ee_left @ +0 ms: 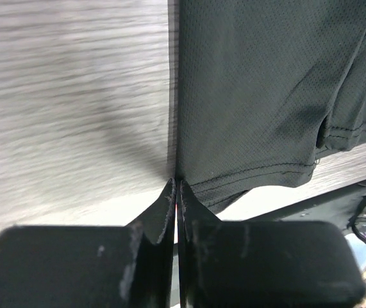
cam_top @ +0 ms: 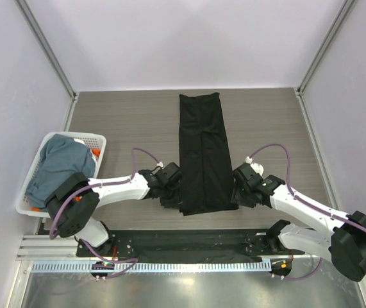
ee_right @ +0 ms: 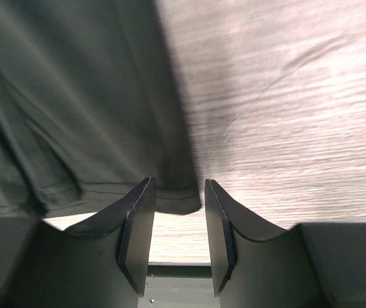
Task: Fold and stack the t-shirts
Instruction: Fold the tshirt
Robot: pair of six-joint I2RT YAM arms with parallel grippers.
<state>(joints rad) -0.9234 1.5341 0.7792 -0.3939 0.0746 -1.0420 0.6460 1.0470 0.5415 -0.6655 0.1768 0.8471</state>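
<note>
**Fig. Both grippers at the near hem of the lengthwise-folded shirt**

We see the black t-shirt [cam_top: 202, 154] lying flat on the table [cam_top: 125, 122], folded into a long narrow strip that runs from 12 o'clock to 6 o'clock through the table's middle. Its knit is fine and matte. The stitched hem lies at the 6 o'clock end, and a tucked sleeve edge shows as a seam down the middle.

The left gripper [ee_left: 177, 186] sits at the strip's 7 o'clock corner with its jaws pressed together. The tips touch the cloth's edge just above the hem, but we cannot tell whether any cloth is pinched between them. The right gripper [ee_right: 177, 187] sits at the 5 o'clock corner with its jaws apart, and the hem corner lies in the gap between them, not yet clamped.

We judge the step in hand to be the cross fold, which carries the 6 o'clock hem toward 12 o'clock.
- Both corners should be gripped through all layers before lifting.
- The two arms should rise level and travel together, so the strip keeps its straight edges.
- A one-sided grip would likely skew or open the fold.

A blue-grey t-shirt [cam_top: 58, 163] waits in the basket [cam_top: 32, 208] at 9 o'clock, and a bit of orange cloth [cam_top: 95, 154] shows beside it.
</note>
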